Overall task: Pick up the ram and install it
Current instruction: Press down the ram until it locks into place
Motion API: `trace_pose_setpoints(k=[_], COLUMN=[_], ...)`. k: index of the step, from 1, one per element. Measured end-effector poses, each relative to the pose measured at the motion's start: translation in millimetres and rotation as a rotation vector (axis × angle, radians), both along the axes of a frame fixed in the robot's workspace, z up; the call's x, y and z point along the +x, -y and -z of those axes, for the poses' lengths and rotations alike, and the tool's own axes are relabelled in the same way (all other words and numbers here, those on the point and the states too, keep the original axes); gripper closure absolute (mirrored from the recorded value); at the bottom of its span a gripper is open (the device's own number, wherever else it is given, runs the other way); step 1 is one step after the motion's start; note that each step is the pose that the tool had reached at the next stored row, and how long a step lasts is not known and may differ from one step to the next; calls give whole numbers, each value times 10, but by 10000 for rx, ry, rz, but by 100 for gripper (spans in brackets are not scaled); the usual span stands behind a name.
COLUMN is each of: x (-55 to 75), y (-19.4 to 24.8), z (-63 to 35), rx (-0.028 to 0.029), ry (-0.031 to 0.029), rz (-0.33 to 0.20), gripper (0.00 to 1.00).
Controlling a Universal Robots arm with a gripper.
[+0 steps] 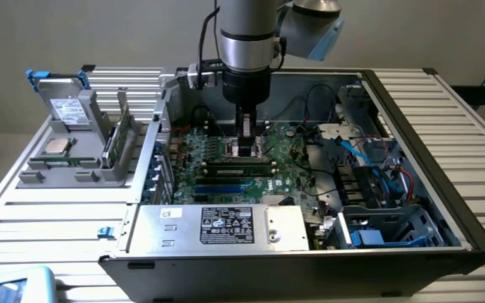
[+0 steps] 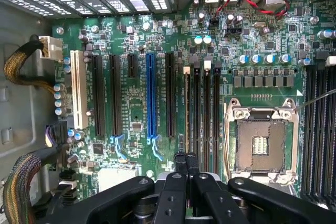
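- Exterior view: my gripper (image 1: pixel 249 134) hangs inside the computer case (image 1: pixel 411 113), fingers pressed together, pinching nothing I can see; one ram (image 1: pixel 240 166) lies in the motherboard slots just below; I judge that seating it well calls for a straight, even push along its top edge.
- Wrist view: my gripper (image 2: pixel 185 157) sits over the ram (image 2: pixel 187 108), seen edge-on; I count four slots in this bank, one blue slot (image 2: pixel 151 95), one empty processor socket (image 2: pixel 261 142).

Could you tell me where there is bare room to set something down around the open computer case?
The slatted table is bare in front of the grey parts tray, and along the case's right side. Inside the case it is crowded: motherboard, cables, and the gripper.
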State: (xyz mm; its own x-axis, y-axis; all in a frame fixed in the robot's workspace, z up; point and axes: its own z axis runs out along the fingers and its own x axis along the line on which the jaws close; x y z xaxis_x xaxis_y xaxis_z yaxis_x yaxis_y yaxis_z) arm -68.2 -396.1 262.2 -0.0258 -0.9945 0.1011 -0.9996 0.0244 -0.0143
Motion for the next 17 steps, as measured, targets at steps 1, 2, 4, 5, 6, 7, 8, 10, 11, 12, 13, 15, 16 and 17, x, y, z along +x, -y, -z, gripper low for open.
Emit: trace_pose_setpoints(k=[1,2,4,5,6,7,8,10,11,12,13,15,16,17], x=[0,0,0,0,0,0,0,0,0,0,0,0,0,0], y=[0,0,0,0,0,0,0,0,0,0,1,2,2,3], z=[0,0,0,0,0,0,0,0,0,0,0,2,2,3], rx=[0,0,0,1,0,0,0,0,2,2,3,4,3,3], ry=[0,0,0,0,0,0,0,0,-1,-1,0,0,0,0], rz=[0,0,0,0,0,0,0,4,48,145,286,599,753,907], gripper=[89,89,89,89,89,89,89,89,89,89,89,89,89,89])
